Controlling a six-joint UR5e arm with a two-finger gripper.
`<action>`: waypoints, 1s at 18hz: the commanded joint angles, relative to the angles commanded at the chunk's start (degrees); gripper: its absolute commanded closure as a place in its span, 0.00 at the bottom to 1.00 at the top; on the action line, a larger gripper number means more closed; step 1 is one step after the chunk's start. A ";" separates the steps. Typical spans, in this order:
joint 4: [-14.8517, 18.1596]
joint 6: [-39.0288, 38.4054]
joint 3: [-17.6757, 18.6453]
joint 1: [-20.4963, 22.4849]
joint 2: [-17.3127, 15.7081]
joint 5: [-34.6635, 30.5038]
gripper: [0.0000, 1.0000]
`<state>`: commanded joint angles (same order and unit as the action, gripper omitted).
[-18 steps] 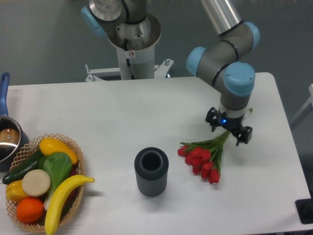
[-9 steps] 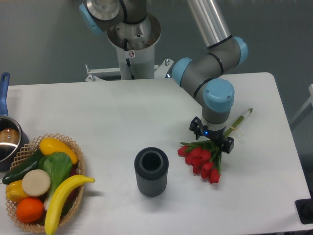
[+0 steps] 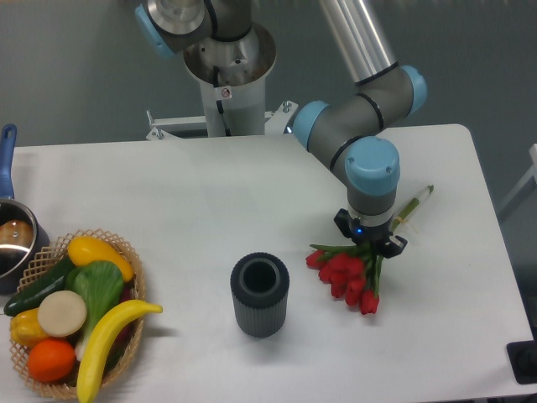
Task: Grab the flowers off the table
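Observation:
The flowers (image 3: 348,275), red tulips with green leaves, lie on the white table (image 3: 210,193) at the right of centre. Their pale green stems (image 3: 414,203) stick out to the upper right from behind the wrist. My gripper (image 3: 370,243) points straight down over the bunch where the leaves meet the stems. Its black fingers (image 3: 394,244) sit close on either side of the stems, low at the table. The wrist hides the gap between them, so I cannot tell whether they are clamped on the stems.
A dark ribbed cylindrical vase (image 3: 260,295) stands left of the flowers. A wicker basket (image 3: 126,252) of produce sits at the front left, with a pot (image 3: 13,239) behind it. The robot base (image 3: 225,67) is at the back.
The gripper moved left along the stems to the leafy part of the bunch, then its fingers drew closer together. The flowers have stayed in place.

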<state>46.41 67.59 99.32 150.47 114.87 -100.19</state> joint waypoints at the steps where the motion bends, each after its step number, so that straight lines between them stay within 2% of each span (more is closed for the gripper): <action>1: -0.09 -0.61 0.00 0.00 0.00 -0.44 1.00; 5: -0.09 -2.03 -0.26 0.00 -0.17 -0.97 1.00; 7: 0.35 -2.20 -1.05 0.35 -1.49 -0.62 1.00; 9: 3.41 -2.46 -3.59 0.88 -1.58 -0.36 1.00; 12: 8.77 -2.55 -9.21 1.58 -1.49 -0.01 1.00; 18: 14.23 -2.47 -14.67 2.63 -1.67 1.67 1.00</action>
